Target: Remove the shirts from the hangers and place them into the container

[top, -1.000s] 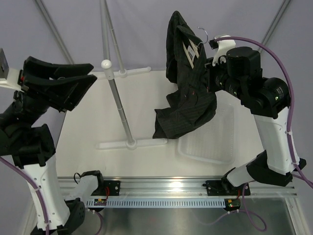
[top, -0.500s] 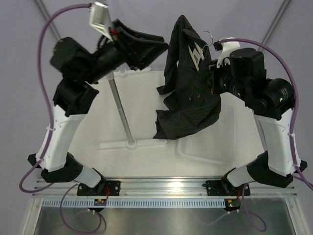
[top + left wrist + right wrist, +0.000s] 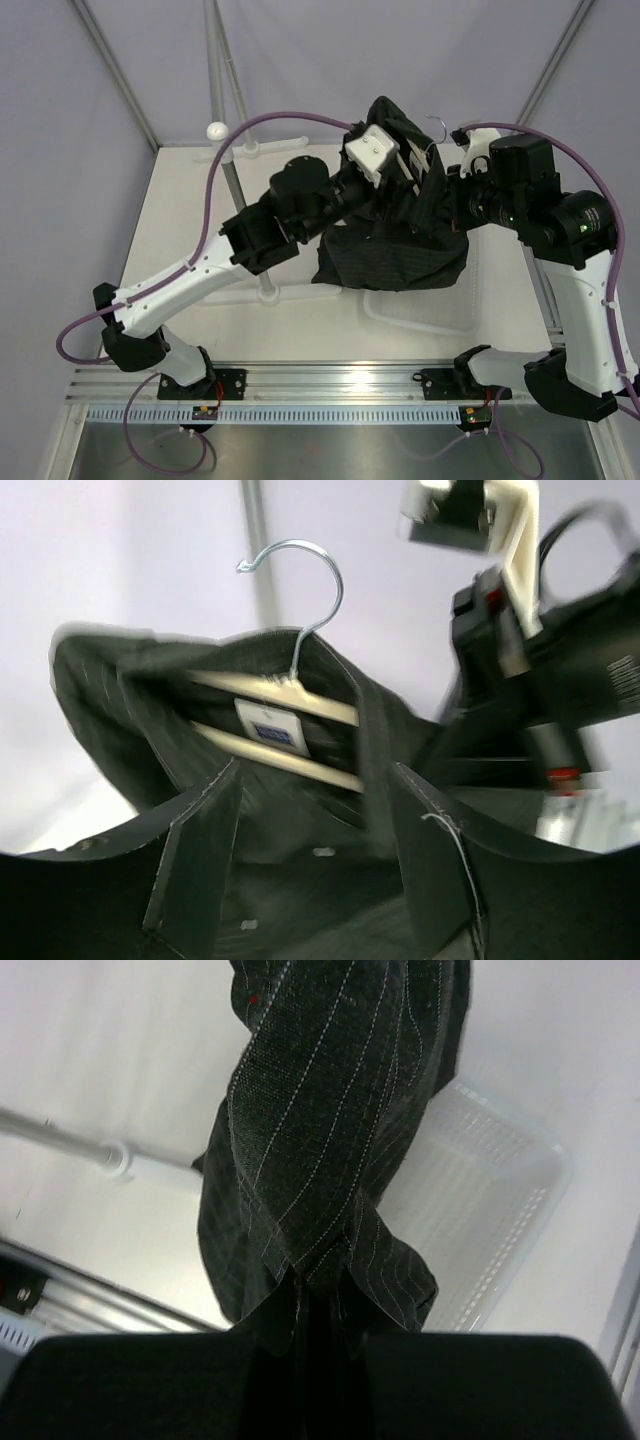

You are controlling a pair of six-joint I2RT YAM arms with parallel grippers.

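Item – shirt [image 3: 400, 255]: black, thinly pinstriped, hung in the air above the bench [image 3: 180, 230]. Its long axis runs top to bottom, collar up and loose hem down over the far-left edge of the container [image 3: 420, 322].

Hanger [image 3: 320, 708]: cream, inside the collar. The silver hook points up and the bars run across, dipping a little to the right in the left wrist view.

Right pincer [image 3: 310, 1320]: closed tight on a fold of the shirt, which drapes away from it.

Left pincer [image 3: 315, 865]: jaws part open – one finger on either side of the shirt front below the collar, gripping nothing.

Rack pole [image 3: 236, 195]: grey, left of the shirt.
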